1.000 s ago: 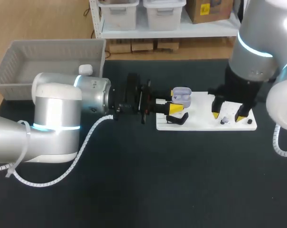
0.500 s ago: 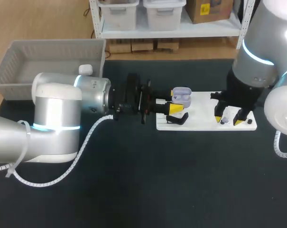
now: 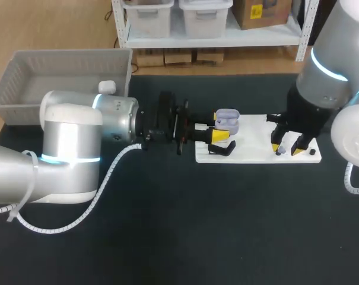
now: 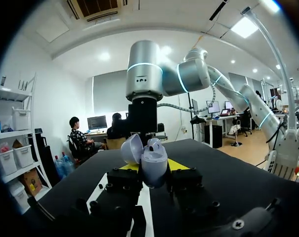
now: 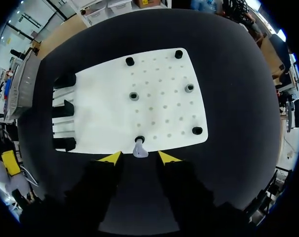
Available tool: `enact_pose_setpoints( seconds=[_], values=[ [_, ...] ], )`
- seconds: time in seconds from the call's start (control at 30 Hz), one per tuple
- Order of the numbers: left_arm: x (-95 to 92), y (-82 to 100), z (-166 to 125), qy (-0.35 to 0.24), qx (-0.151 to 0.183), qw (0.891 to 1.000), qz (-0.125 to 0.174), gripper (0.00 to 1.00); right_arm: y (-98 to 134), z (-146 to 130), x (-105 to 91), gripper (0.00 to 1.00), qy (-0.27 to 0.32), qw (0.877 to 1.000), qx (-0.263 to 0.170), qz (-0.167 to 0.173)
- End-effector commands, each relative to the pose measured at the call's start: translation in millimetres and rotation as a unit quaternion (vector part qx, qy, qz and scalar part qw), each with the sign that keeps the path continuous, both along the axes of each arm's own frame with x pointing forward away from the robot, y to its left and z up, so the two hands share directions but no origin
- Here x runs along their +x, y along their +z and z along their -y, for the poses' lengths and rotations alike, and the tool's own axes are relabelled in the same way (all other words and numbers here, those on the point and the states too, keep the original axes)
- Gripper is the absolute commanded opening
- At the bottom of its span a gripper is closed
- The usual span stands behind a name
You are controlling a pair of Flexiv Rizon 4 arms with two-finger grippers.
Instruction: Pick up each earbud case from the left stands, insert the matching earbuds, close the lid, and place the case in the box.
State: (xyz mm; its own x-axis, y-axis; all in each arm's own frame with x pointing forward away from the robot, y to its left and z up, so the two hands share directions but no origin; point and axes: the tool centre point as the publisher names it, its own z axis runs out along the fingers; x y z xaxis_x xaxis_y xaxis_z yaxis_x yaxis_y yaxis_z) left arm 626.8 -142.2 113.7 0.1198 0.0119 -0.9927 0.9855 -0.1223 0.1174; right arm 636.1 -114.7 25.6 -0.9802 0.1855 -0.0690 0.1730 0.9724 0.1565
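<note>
My left gripper point(image 3: 219, 126) is shut on a lilac earbud case point(image 3: 228, 119), held over the left end of the white board point(image 3: 250, 153). In the left wrist view the case point(image 4: 153, 163) stands upright between the yellow tips with its lid point(image 4: 131, 148) swung open. My right gripper point(image 3: 287, 148) is low over the board's right end. In the right wrist view a small lilac-white earbud point(image 5: 139, 149) stands on a peg at the board's point(image 5: 159, 106) near edge, between the right gripper's point(image 5: 139, 158) yellow tips. A gap shows on each side of it, so the gripper is open.
A grey basket point(image 3: 25, 92) sits at the table's far left with a white case point(image 3: 107, 87) at its right end. Black case stands point(image 5: 65, 106) line the board's left end, one of them point(image 3: 222, 149) just below the left gripper. Several black pegs point(image 5: 133, 96) dot the board.
My right gripper has come down toward the board's right end and its fingers have drawn closer around the earbud. The left arm and the case have not moved.
</note>
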Motion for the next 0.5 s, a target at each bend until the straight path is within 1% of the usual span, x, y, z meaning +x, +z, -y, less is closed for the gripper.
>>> enact_pose_setpoints(
  seconds=[0.03, 0.23, 0.5],
  values=[
    [-0.6, 0.2, 0.5, 0.002, 0.0, 1.0, 0.0, 0.0, -5.0, 0.6, 4.6, 0.4, 0.0, 1.0, 0.002, -0.004],
    [-0.6, 0.2, 0.5, 0.002, 0.0, 1.0, 0.0, 0.0, -5.6, 1.4, 5.7, 0.39, -0.005, 1.0, 0.006, -0.005],
    [-0.6, 0.2, 0.5, 0.002, 0.0, 1.0, 0.0, 0.0, -10.5, 0.6, 9.7, 0.35, -0.011, 1.0, 0.015, -0.01]
  ],
)
